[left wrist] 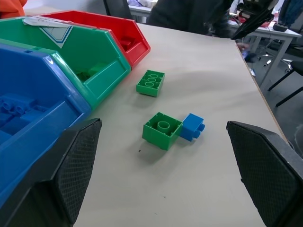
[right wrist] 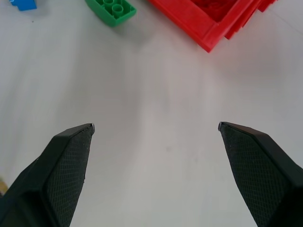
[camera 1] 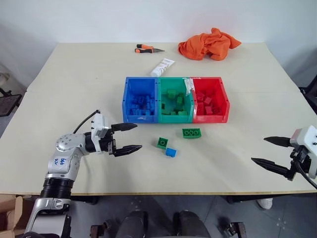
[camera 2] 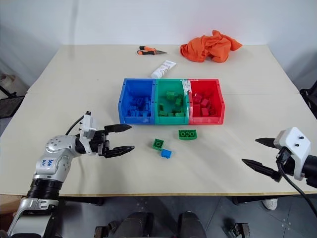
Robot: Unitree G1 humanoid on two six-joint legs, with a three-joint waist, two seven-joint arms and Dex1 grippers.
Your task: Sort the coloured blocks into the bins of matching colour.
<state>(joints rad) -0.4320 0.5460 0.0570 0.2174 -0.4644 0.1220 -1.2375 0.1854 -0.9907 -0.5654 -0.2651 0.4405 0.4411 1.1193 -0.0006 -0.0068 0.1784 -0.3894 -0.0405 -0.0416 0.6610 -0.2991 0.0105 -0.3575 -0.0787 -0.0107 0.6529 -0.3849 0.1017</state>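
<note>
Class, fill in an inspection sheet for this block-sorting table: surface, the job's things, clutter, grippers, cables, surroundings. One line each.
Surface: pale table, flat, no spills seen.
Job's things: three joined bins in a row, blue bin, green bin, red bin, each holding blocks of its colour. Loose in front: long green block, small green block, blue block touching it.
Clutter: orange cloth, orange-handled tool, white tube, all behind the bins.
Grippers: left gripper open, empty, pointing toward the loose blocks; right gripper open, empty.
Cables: black cable looping at the left wrist.
Surroundings: white wall behind; cardboard box near the table's left edge.
</note>
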